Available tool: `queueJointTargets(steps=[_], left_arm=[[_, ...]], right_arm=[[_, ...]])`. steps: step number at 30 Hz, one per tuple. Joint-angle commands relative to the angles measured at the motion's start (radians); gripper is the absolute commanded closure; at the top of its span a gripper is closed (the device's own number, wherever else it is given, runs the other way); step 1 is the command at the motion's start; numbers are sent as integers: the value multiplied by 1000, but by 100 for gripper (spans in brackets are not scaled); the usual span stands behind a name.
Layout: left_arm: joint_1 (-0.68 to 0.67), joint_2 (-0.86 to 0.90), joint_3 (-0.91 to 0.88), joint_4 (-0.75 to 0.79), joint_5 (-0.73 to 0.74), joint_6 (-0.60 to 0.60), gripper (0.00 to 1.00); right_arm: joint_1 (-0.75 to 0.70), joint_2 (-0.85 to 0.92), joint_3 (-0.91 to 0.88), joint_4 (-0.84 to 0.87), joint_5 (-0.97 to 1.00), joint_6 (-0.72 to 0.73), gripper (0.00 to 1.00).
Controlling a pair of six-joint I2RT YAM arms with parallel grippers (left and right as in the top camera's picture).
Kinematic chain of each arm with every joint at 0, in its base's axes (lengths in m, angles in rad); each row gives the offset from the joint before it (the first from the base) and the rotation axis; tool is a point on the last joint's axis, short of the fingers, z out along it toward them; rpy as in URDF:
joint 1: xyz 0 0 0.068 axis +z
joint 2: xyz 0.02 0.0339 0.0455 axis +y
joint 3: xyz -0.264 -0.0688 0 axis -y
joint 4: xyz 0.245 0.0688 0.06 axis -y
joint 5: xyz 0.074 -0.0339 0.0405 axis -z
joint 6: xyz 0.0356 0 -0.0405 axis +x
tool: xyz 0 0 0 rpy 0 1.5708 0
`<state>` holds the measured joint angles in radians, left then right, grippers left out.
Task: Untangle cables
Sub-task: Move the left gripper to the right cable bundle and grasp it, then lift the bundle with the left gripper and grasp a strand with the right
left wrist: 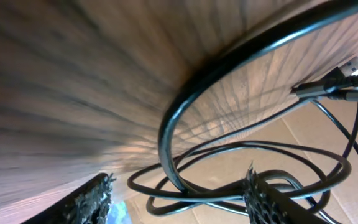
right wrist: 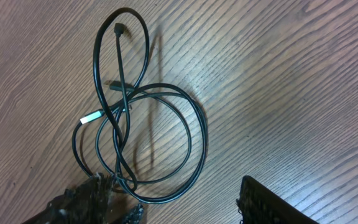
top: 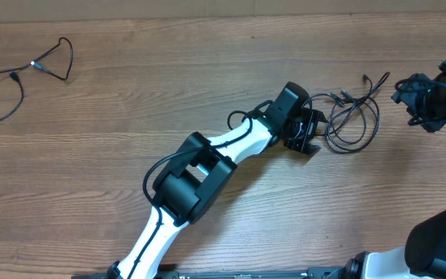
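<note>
Two lots of cables lie on the wooden table [top: 130, 93]. One loose cable [top: 12, 76] is at the far left, well apart from a tangled bunch [top: 345, 99] right of centre. The left gripper [top: 308, 138] sits at the bunch's left edge, jaws partly apart. A strand runs between its fingers [left wrist: 95, 199], unclamped. Just right of the bunch, the right gripper [top: 418, 105] hovers, jaws apart and empty.

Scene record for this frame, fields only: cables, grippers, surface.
surface: wooden table
tangle of cables: thin black loops crossing each other, right of centre
plug: silver end, lying within the tangle
loose cable: alone at the far left, apart from the tangle
left gripper: open, one loop of the tangle between its fingers
right gripper: open, at the tangle's edge, nothing between its fingers
status: not yet untangled
</note>
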<state>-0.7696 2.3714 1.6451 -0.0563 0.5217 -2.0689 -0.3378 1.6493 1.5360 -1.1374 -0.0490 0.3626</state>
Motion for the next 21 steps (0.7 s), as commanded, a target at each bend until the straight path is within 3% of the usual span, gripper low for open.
queueJointTargets(steps=[1, 4, 6, 10, 12, 16, 21], left_arm=[[-20, 8, -8, -26, -78, -15, 35], [-26, 11, -8, -32, -137, -8, 60], [-27, 11, -8, -41, -199, 43, 62], [-29, 11, -8, -42, -275, 137, 55], [-31, 11, -8, -47, -307, 161, 71], [-31, 11, -8, -47, -369, 250, 96], [-2, -5, 1, -16, -360, 479, 96]], right_arm=[[2, -3, 30, 4, -7, 1, 35], [2, -3, 30, 2, -16, 1, 35], [2, -3, 30, 2, -25, 1, 35], [2, -3, 30, 2, -25, 1, 35], [2, -3, 30, 2, -25, 1, 36], [2, -3, 30, 2, -25, 1, 36], [2, -3, 30, 2, -36, 0, 37]])
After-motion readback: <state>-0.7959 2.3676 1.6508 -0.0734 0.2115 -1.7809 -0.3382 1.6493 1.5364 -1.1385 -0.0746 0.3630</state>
